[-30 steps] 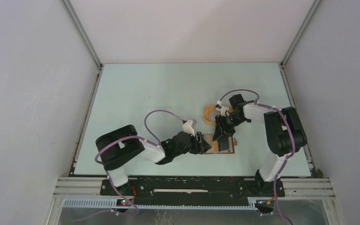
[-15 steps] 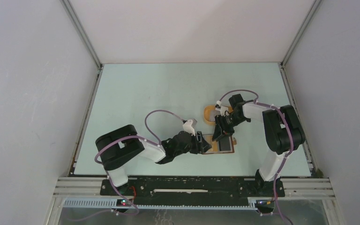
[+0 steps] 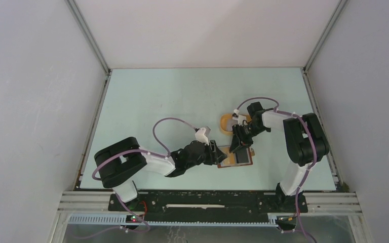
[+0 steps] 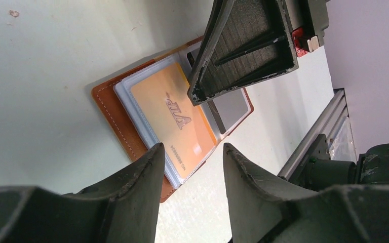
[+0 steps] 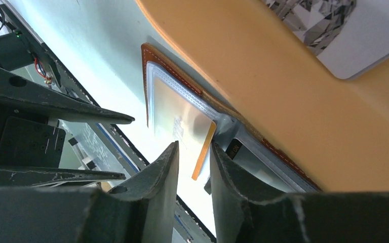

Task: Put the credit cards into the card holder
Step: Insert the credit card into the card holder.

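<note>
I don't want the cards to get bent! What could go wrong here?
The right tool hovers close over the open card holder; its tip might scrape or crease the clear sleeve over the orange card. The left tool is crowded in beside it, so the two could bump and knock the holder askew.

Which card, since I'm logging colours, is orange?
The VIP-lettered card in the open card holder; the card beside it is grey, the card in the tray patterned white.
</note>
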